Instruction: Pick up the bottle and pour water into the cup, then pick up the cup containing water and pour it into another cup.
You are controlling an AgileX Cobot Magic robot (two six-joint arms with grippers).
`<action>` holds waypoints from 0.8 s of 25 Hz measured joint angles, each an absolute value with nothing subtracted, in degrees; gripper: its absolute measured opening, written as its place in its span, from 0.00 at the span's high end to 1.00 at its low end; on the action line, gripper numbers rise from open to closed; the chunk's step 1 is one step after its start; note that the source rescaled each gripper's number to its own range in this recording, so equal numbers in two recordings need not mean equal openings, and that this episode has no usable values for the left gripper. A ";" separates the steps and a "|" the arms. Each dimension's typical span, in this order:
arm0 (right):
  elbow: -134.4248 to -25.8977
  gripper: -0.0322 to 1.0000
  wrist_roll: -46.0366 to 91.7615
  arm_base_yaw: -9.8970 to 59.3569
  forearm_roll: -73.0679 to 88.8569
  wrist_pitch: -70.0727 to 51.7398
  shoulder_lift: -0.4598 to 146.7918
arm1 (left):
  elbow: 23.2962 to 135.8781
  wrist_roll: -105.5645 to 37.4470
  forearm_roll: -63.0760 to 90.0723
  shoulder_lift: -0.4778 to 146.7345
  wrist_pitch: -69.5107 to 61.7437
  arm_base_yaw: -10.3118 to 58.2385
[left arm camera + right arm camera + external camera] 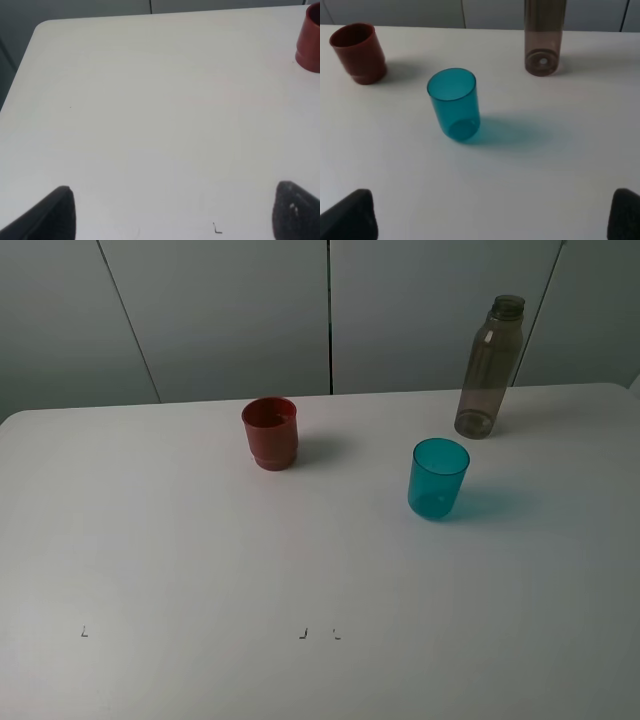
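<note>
The smoky grey-brown bottle (489, 368) stands upright at the back right of the white table; the right wrist view shows its lower part (543, 42). In front of it and a little left stands the teal cup (438, 478) (455, 104), upright. The red-brown cup (270, 432) (359, 52) stands left of the middle, and its edge shows in the left wrist view (310, 42). Neither arm appears in the exterior high view. My right gripper (492, 217) is open, well short of the teal cup, holding nothing. Over bare table, my left gripper (175, 215) is open and holds nothing.
The white table (200, 560) carries small dark corner marks (303, 634) near its front. A grey panelled wall (230, 310) rises behind the table's back edge. The table's rounded left corner (42, 25) shows in the left wrist view.
</note>
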State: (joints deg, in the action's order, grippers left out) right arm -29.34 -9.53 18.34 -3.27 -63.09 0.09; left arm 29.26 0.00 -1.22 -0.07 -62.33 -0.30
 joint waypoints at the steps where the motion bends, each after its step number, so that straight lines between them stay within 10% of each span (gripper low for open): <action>1: -29.34 0.00 -9.77 18.34 -3.52 -63.09 0.09 | 29.26 0.00 -1.22 -0.07 -62.33 -0.30; 20: -29.34 0.00 -3.51 4.50 0.78 -62.88 -0.03 | 29.26 0.00 -1.22 -0.07 -62.33 -0.30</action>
